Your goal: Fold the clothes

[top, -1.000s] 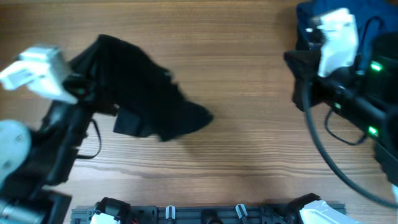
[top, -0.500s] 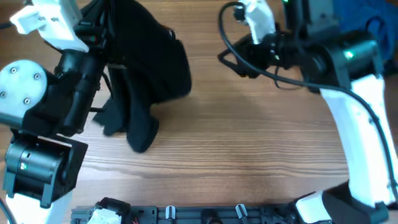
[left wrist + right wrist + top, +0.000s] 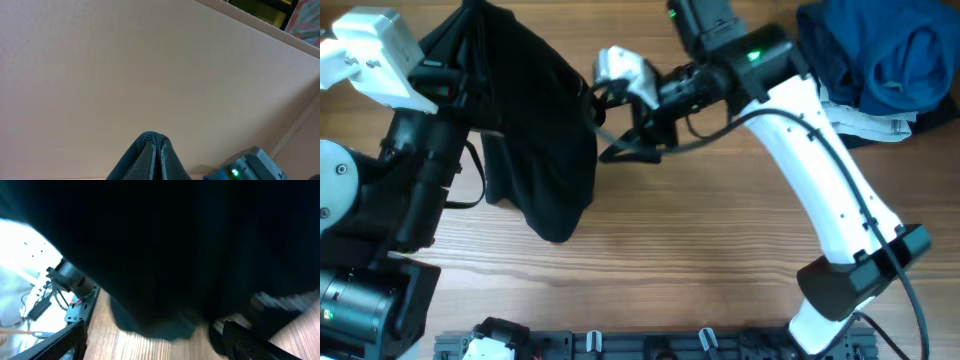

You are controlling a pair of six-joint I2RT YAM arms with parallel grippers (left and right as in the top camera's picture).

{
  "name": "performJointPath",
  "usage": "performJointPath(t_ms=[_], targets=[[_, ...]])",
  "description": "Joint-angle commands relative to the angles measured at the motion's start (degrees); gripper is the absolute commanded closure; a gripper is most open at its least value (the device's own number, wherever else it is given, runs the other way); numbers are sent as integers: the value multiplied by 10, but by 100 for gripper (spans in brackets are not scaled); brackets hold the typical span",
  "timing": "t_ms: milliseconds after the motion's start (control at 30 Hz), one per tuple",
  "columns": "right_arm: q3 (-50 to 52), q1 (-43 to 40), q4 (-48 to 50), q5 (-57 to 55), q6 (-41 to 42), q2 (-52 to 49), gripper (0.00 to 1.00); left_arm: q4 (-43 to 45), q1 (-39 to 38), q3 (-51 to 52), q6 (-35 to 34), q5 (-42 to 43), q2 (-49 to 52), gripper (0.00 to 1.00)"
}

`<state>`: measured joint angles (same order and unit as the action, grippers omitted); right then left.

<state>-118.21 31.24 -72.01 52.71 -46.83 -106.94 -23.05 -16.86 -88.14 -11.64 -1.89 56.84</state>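
The clothes (image 3: 545, 130) are one black, wrinkled garment hanging in a long drape over the left half of the wooden table (image 3: 720, 250). My left gripper (image 3: 156, 150) is shut on the top fold, and black fabric (image 3: 150, 139) wraps over its fingertips. In the overhead view that gripper is visible near the top left. My right gripper (image 3: 606, 128) stands open right at the garment's right edge. The right wrist view is filled with the dark clothes (image 3: 165, 245), and the gripper (image 3: 155, 347) there has nothing between its spread fingers (image 3: 250, 340).
A bright blue garment (image 3: 885, 50) lies at the back right with a white folded piece (image 3: 865, 122) under its front edge. A black rail with clips (image 3: 650, 345) runs along the front edge. The right arm (image 3: 820, 150) spans the table's middle.
The right arm swung left across the table to the garment's edge and its gripper opened. The left arm lifted the garment, which now hangs lower and longer.
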Motion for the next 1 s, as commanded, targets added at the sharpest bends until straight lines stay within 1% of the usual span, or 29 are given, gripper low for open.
performJointPath(t_ms=[0, 67, 100, 133, 167, 200, 267, 300, 333, 400, 467, 600, 733, 800, 867, 933, 967], targets=[[6, 23, 22, 28, -2, -10, 12, 5, 2, -16, 9, -6, -2, 96], [6, 27, 48, 26, 41, -12, 14, 1, 2, -16, 9, -6, -2, 96], [6, 27, 61, 26, 64, -13, 18, -2, 2, -16, 9, -6, -2, 96], [6, 27, 71, 21, 82, -13, 23, -6, 2, -16, 9, -8, -2, 96], [6, 27, 89, 1, 122, -13, 31, -10, 2, -16, 9, -9, -2, 96], [6, 27, 104, -25, 163, -13, 55, -13, 2, -16, 9, -10, -1, 96], [6, 27, 119, -69, 223, -13, 94, -17, 2, -16, 9, -12, 1, 96], [6, 27, 122, -108, 262, -13, 96, -19, 2, -16, 9, -19, 3, 96], [6, 26, 122, -136, 276, -12, 96, -19, 3, -16, 9, -30, 7, 96], [3, 26, 118, -192, 287, -3, 96, -15, 3, -16, 9, -58, 19, 96], [-7, 16, 115, -263, 305, 27, 96, -10, 3, -16, 9, -107, 38, 96], [-8, -31, 109, -275, 305, 110, 96, -43, 2, -16, 11, -115, 67, 96], [-8, -75, 110, -275, 298, 155, 96, -57, 2, -16, 11, -115, 79, 96], [-8, -84, 131, -277, 286, 164, 96, -36, 3, -16, 11, -115, 79, 96], [-8, -91, 162, -279, 274, 168, 96, 11, 2, -16, 11, -115, 79, 96], [-8, -91, 147, -273, 287, 163, 96, 25, 2, -16, 11, -105, 78, 96], [-7, -91, 123, -265, 299, 152, 80, 22, 2, -16, 11, -105, 78, 96]])
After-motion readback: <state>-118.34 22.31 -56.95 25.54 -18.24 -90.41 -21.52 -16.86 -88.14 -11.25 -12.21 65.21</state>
